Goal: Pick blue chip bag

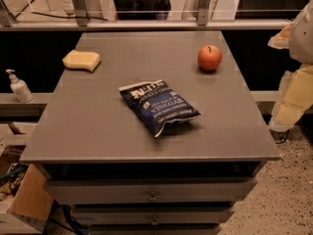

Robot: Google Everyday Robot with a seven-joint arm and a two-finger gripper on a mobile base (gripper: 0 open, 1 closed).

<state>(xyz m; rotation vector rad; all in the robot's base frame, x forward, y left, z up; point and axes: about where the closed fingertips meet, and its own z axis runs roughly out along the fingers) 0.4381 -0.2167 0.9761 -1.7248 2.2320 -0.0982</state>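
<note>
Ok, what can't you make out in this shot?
gripper, at the right edge, right of the apple: camera view, partly cut off by the frame.
Underside of the blue chip bag: hidden against the table.
lowest drawer: cut off by the bottom edge.

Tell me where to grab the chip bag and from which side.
Come from above and pinch the bag across its narrower width near the middle: it lies flat, slanted and puffed. The gripper hangs past the table's right edge.
</note>
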